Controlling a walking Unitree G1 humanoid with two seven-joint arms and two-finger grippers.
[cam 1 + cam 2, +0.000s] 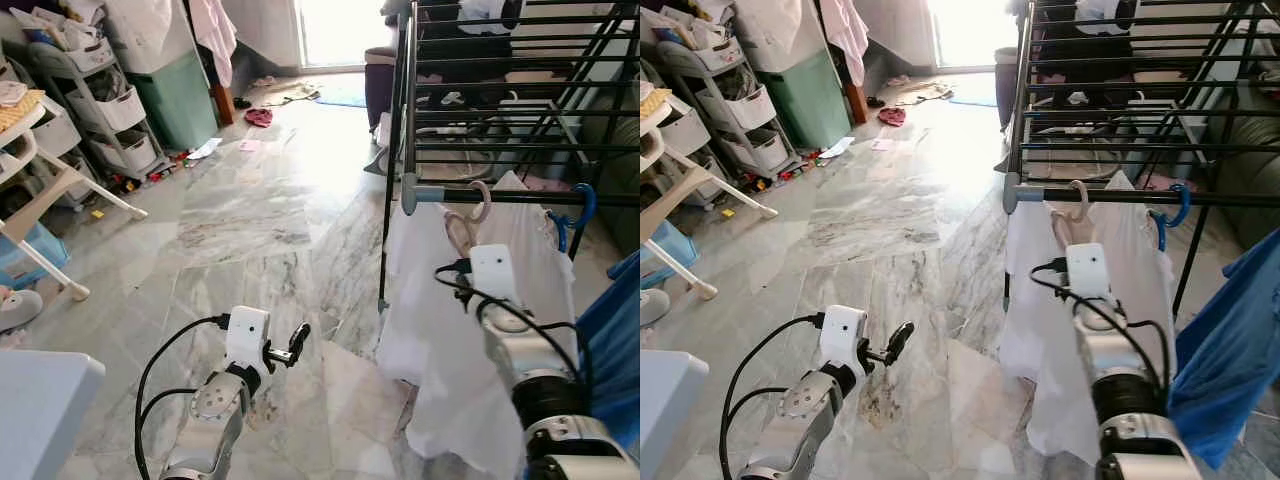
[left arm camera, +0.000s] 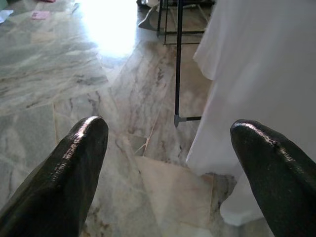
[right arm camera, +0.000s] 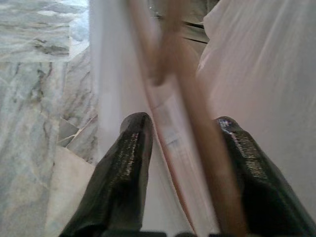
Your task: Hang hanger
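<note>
Well left of the black drying rack [image 1: 405,110], the left gripper [image 2: 170,148] hangs low over the marble floor [image 1: 240,200], its two fingers spread wide with nothing between them. At the rack's front rail [image 1: 500,196], a pale pink hanger [image 1: 466,222] carrying a white garment [image 1: 440,330] has its hook over the bar. The right gripper [image 3: 182,148] is raised just below that rail, its fingers parted on either side of the hanger's neck; whether they pinch it cannot be told. A blue hanger hook [image 1: 584,205] sits further right along the rail.
</note>
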